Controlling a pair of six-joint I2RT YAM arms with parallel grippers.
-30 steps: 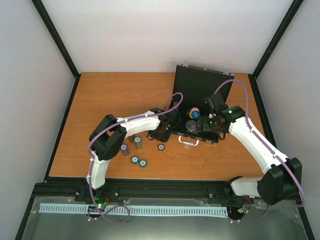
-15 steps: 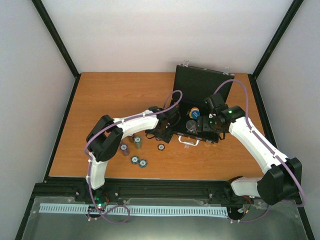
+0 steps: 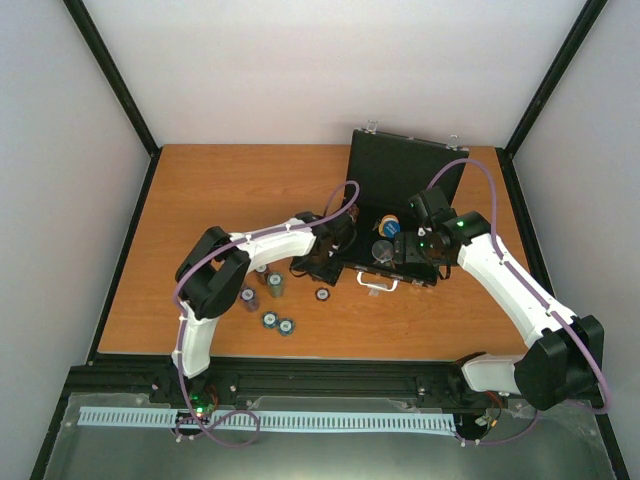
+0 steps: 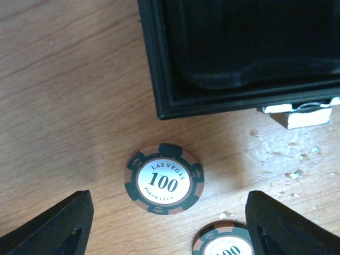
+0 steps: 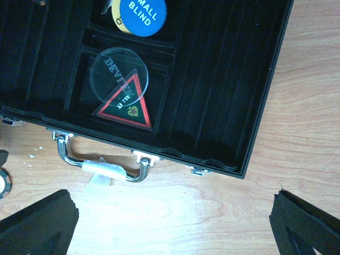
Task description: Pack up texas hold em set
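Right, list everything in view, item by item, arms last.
table: one, orange-brown wood, under everything.
case: one, black, open with lid up, just right of the middle of the table.
handle: one, silver, on the case's near edge.
blue disc: one, blue, in a case compartment.
clear disc: one, transparent, in the next compartment, overlapping the triangular token.
triangular token: one, dark with a red border, same compartment.
loose chips: at least five spots, mixed colours, on the table left of the case.
100 chips: two, brown and dark green, by the case corner.
left gripper: one, black, open, above the 100 chips.
right gripper: one, black, open, above the handle side.
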